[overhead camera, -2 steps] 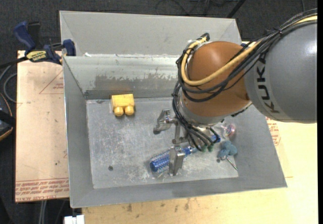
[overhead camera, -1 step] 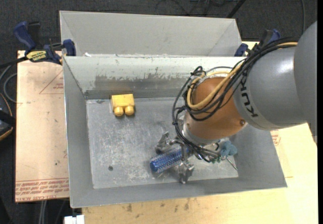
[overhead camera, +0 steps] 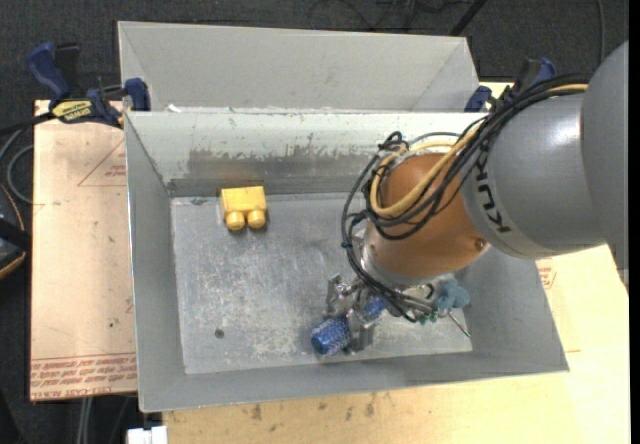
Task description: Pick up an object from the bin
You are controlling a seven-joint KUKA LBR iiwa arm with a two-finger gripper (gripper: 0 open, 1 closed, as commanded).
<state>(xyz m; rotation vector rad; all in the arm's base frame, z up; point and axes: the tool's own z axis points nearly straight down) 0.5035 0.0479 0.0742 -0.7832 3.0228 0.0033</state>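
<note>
My gripper [overhead camera: 352, 314] is low over the bin floor near the front edge, a little right of the middle, under the arm's orange cover. A small blue ribbed cylinder-like thing [overhead camera: 328, 338] lies right at its tip, touching or just in front of it. Whether it is gripped I cannot tell. Just right of the gripper lies a pale blue and green thing [overhead camera: 450, 298], partly hidden by the arm.
A yellow block with two rounded knobs [overhead camera: 244, 208] lies at the back left of the bin floor, near the rear wall. Bare floor stretches between it and the gripper. The arm covers the bin's right side.
</note>
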